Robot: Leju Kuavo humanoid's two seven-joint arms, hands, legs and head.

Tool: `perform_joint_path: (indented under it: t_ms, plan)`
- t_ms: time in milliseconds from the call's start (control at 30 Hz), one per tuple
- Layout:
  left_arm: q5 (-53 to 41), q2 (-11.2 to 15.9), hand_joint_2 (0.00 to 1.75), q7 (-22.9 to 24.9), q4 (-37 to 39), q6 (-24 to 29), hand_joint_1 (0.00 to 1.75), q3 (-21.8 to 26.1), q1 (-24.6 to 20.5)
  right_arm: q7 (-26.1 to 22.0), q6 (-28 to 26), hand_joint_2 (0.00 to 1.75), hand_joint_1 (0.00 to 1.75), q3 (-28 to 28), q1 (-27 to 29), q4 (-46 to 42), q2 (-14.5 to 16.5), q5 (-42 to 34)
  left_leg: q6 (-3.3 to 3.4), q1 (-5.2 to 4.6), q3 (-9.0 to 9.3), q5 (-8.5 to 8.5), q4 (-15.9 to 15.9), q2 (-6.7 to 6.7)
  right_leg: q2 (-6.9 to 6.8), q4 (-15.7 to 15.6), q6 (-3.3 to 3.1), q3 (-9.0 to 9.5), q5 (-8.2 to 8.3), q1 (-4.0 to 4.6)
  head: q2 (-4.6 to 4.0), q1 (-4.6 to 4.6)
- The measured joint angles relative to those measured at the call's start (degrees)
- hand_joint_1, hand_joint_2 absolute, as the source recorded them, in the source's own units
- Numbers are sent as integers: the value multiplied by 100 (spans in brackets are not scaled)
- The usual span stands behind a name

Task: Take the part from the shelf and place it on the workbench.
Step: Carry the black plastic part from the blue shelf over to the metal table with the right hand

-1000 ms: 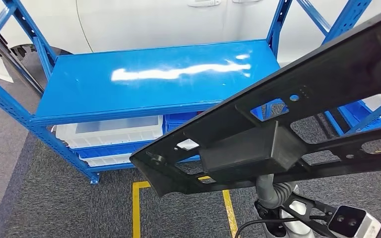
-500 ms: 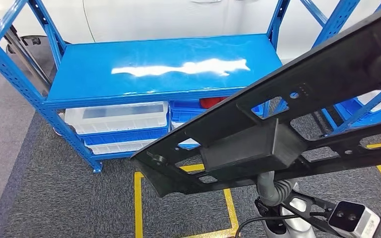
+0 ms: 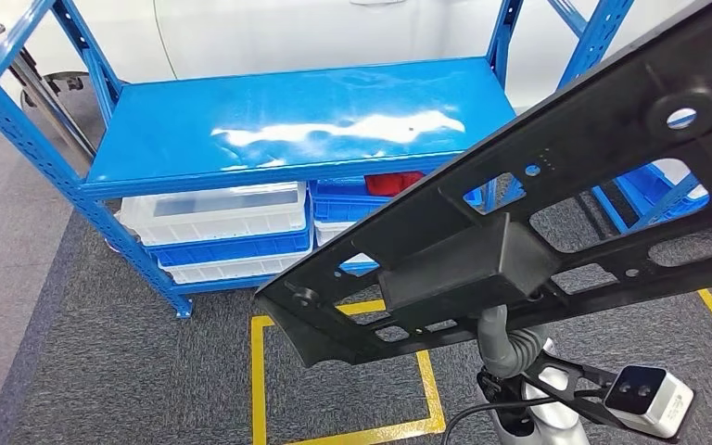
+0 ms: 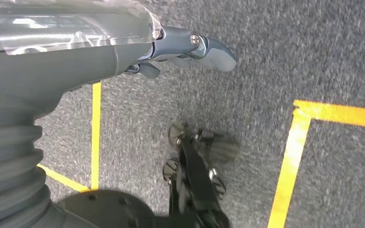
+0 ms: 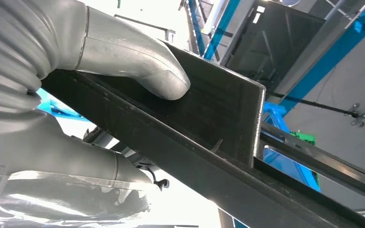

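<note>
Across right half of head view: long black part [image 3: 519,241] carried aloft, slanting from near-left tip over the yellow floor square [image 3: 343,380] up toward far right, boxy block on its underside. Well apart from blue shelf [image 3: 287,120]; not on any surface.

Against earlier frames: whole picture shifted, so camera moved, not the things. Shelf now sits a little higher in view; more of lower tier exposed, red item [image 3: 392,182] now plainly seen where only a sliver showed in the earliest frame. Yellow square more complete, near edge now visible. Part keeps much the same slant and place in frame.

Right hand [image 5: 123,57]: clamped on part, thick grey thumb pressed flat on one face of a black wall, part's bar running under the palm. Fingers on the other side hidden.

Left hand [image 4: 185,50]: hanging over grey carpet, holding nothing; hand open, a finger showing straight out past the wrist cover.

Containers, lower tier of shelf: white bin [image 3: 213,211] at left, resting on a blue bin [image 3: 232,248], another white bin beneath; contents not discernible. To the right, blue bin [image 3: 348,206] holding the red item, partly hidden by part. Top shelf board bare and glossy.
</note>
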Motion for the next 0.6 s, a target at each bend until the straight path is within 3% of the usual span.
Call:
perform_joint_path:
  t_ms: [67, 133, 200, 267, 333, 367, 400, 433, 500, 567, 600]
  plan:
    - [0, 0, 175, 1, 0, -9, 0, 3, -3, -1, 2, 175, 175, -13, -1, 3, -7, 10, 56, -23, 232, 54, -433, -3, 0, 37, 56, -32, 1, 14, 1, 0]
    - [0, -1, 175, 2, 0, -11, 0, 8, -5, -1, 3, 175, 175, -16, -2, 3, -13, 20, 116, -27, 223, 58, -486, -5, 0, 45, 117, -54, 24, 28, 1, 0]
    - [0, -5, 175, 2, 0, -16, 0, 16, -9, -2, 3, 175, 175, -21, -7, 3, -19, 24, 187, 3, 214, 93, -533, -2, 16, 149, 179, -106, -59, 26, 0, 1]
    - [0, -8, 175, 1, 0, -19, 0, 27, -17, -3, 3, 175, 175, -29, -6, 4, -26, 28, 251, 21, 195, 128, -563, 4, 35, 677, 239, -357, -371, 1, 0, 1]
    - [0, -7, 175, 2, 0, -19, 0, 37, -17, -3, 3, 175, 175, -37, 10, 13, -39, 32, 276, 14, 156, 145, -559, 9, 38, 1461, 283, -743, -701, -29, 1, 0]
    - [0, -7, 175, 2, 0, -19, 0, 39, -14, -3, 3, 175, 175, -39, 19, 21, -47, 33, 278, 11, 142, 152, -555, 10, 38, 1694, 296, -859, -742, -43, 1, 0]
    - [-1, -7, 175, 2, 0, -23, 0, 41, -11, -3, 3, 175, 175, -42, 24, 28, -55, 37, 275, 10, 135, 157, -550, 9, 38, 1706, 302, -866, -671, -55, 0, 0]
    - [-3, -8, 175, 2, 0, -30, 0, 42, -9, -3, 3, 175, 175, -45, 26, 33, -60, 43, 270, 10, 134, 160, -543, 7, 38, 1491, 300, -759, -504, -65, 0, 0]
    - [-14, -13, 175, -7, 0, -55, 0, 43, -12, -3, 2, 175, 175, -51, 26, 33, -63, 68, 248, 3, 137, 161, -529, 3, 37, 662, 271, -342, -119, -69, 0, 0]
    - [-33, -19, 175, -19, 0, -81, 0, 42, -22, -3, -9, 175, 175, -62, 32, 22, -64, 89, 196, -11, 119, 168, -514, 6, 46, 123, 221, -109, 41, -43, 0, 0]
    - [-43, -21, 175, -23, 0, -92, 0, 42, -25, -3, -27, 175, 175, -71, 38, 16, -64, 105, 161, -15, 107, 176, -514, 15, 58, 63, 194, -102, 32, -26, 0, 0]
